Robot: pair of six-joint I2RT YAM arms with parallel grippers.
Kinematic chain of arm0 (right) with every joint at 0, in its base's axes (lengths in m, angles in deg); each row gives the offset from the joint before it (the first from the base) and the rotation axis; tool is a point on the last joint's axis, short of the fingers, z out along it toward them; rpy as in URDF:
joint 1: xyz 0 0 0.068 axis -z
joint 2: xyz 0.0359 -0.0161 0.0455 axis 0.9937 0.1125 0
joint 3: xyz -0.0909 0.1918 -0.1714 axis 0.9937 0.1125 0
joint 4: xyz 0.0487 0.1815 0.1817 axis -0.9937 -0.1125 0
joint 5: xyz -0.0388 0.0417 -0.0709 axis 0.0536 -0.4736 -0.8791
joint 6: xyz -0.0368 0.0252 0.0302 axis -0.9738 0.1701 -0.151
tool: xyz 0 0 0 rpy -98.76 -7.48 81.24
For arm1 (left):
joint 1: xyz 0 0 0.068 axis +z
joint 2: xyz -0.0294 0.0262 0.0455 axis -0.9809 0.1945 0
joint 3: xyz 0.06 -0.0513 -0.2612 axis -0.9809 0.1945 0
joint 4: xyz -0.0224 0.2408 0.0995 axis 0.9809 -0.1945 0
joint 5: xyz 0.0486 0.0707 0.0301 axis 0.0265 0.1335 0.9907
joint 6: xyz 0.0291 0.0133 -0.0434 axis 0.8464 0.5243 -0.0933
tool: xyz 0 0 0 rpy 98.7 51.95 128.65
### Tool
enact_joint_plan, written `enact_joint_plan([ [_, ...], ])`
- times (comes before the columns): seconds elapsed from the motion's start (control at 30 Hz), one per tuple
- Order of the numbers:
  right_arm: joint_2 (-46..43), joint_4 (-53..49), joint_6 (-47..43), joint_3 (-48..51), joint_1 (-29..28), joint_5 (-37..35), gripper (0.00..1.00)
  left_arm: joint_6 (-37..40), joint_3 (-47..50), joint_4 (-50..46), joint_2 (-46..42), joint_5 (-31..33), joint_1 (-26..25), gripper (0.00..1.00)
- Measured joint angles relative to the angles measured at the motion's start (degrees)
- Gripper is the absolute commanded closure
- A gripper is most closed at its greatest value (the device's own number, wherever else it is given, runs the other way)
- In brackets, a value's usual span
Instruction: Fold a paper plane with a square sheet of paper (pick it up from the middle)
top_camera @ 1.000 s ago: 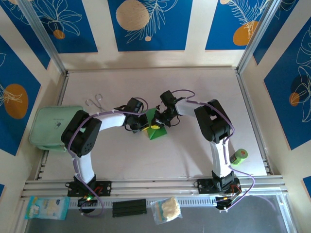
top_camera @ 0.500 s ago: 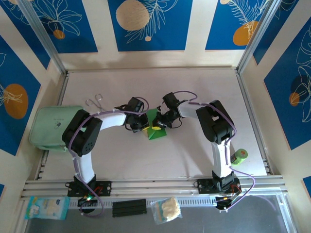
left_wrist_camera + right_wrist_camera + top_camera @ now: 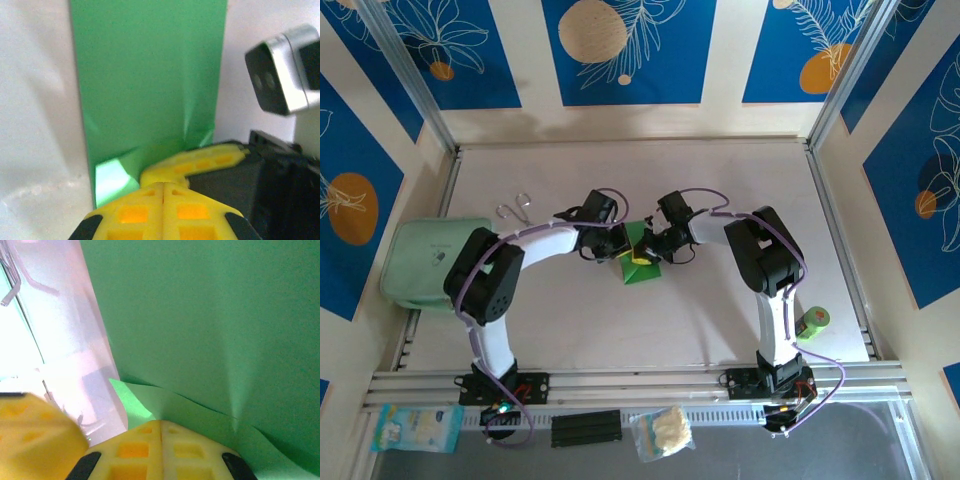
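Paper (image 3: 150,75) pinched by right end effector (image 3: 161,423).

The right claw (image 3: 161,426) sits at the bottom edge, its yellow fingers pressed together with no gap, nipping a raised, puckered fold of the square sheet of paper (image 3: 215,315). Bright green paper spreads above and to the right, creased near the tips. The pale table (image 3: 65,330) shows at left, with a blurred yellow block (image 3: 35,425) low in that corner.
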Motion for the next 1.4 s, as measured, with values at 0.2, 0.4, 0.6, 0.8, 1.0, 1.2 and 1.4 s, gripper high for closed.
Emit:
enact_joint_plan([
  [0.2, 0.07, 2.47, 0.83, 0.33, 0.09, -1.33, 0.99, -3.3, 5.9, 3.28, -2.97, -2.08, -0.74, 0.96],
  [0.4, 0.07, 2.78, 0.83, 0.44, 0.11, -1.31, 0.99, -4.42, 7.17, 4.59, -2.93, -3.67, -2.29, 0.96],
  [0.6, 0.07, 2.75, 0.81, 0.44, 0.11, -1.31, 0.99, -4.37, 7.15, 5.18, -1.31, -4.37, -2.47, 0.95],
  [0.8, 0.07, 2.73, 0.81, 0.44, 0.11, -1.31, 0.99, -4.35, 7.17, 5.18, 0.7, -4.83, -2.49, 0.95],
  [1.0, 0.07, 2.69, 0.81, 0.42, 0.11, -1.31, 0.99, -4.39, 8.52, 6.8, 0.83, -5.9, -2.49, 0.95],
  [1.2, 0.07, 2.64, 0.81, 0.42, 0.15, -1.31, 0.99, -4.2, 9.42, 7.82, 0.81, -6.14, -2.49, 0.95],
  [1.4, 0.11, 2.49, 0.79, 0.37, 0.2, -1.27, 0.99, -3.02, 11.39, 9.68, -0.07, -6.08, -2.49, 0.96],
])
